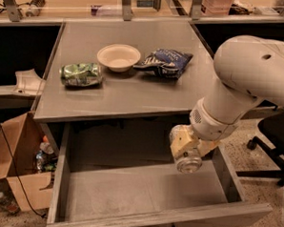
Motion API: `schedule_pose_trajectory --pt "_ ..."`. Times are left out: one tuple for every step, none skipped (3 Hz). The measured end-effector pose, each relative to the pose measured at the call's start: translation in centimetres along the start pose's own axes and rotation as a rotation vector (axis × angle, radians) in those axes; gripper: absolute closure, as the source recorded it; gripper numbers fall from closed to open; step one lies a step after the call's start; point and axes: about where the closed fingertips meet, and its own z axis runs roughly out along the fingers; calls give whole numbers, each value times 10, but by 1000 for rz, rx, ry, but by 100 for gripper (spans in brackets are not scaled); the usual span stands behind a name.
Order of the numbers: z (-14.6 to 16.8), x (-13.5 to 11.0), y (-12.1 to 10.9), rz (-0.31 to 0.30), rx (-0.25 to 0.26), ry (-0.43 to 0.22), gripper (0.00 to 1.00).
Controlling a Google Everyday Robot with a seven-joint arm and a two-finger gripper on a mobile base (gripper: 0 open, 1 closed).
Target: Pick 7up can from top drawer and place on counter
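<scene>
The top drawer (123, 193) stands pulled open below the counter (133, 93), and its grey floor is bare. My gripper (185, 148) hangs over the drawer's right side, just under the counter's front edge. It is shut on the 7up can (189, 163). The can is tilted with its silver end facing the camera, and the pale fingers (178, 142) hide most of its body. The can is held above the drawer floor, not touching it.
On the counter lie a shiny green foil snack bag (81, 74), a white bowl (118, 57) and a blue chip bag (166, 62). A cardboard box (15, 163) stands on the floor at left. A black office chair (274, 136) is at right.
</scene>
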Motion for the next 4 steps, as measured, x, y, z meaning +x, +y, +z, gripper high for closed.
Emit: schedule_pose_trajectory --pt "-19 -11 5 -20 5 -34 100" --pt "-69 -24 15 -64 31 -115 100" --pt "-78 -33 16 -61 37 -124 100" --pt "-99 -56 25 -90 44 -168 100"
